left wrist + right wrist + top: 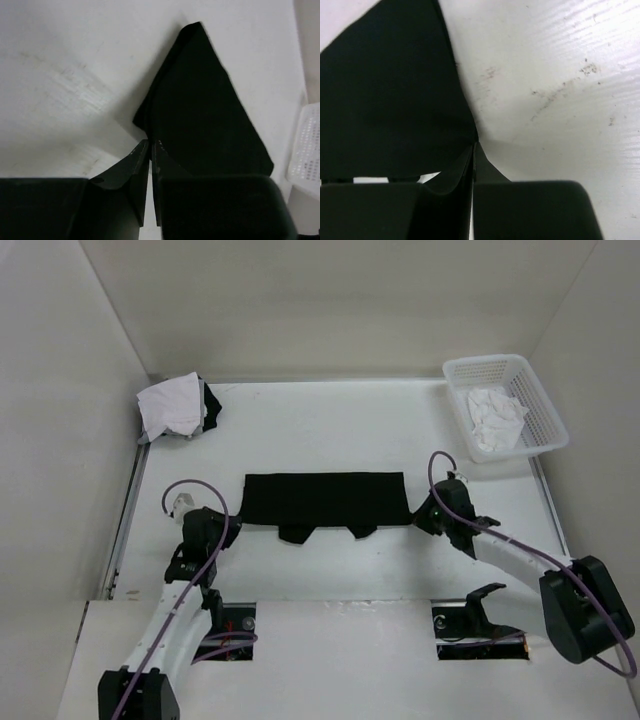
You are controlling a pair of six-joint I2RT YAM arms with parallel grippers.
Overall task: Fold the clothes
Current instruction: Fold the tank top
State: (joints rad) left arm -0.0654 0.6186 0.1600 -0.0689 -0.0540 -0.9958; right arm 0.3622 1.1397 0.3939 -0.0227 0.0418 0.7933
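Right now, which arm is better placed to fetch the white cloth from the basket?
Probably the right. The basket with the white cloth sits in the far right corner, beyond the right gripper. The left gripper is at the opposite end of the black garment. Both pinch its corners.

White lattice basket [549, 410] at table [330, 430] far right corner; surface scuffed, perhaps dirt specks.

We see soft, even light over the white table [330, 440], shadows faint. In both wrist views the near fingers [137, 175] are dark, the black top [200, 110] loses all detail, and the table glares.
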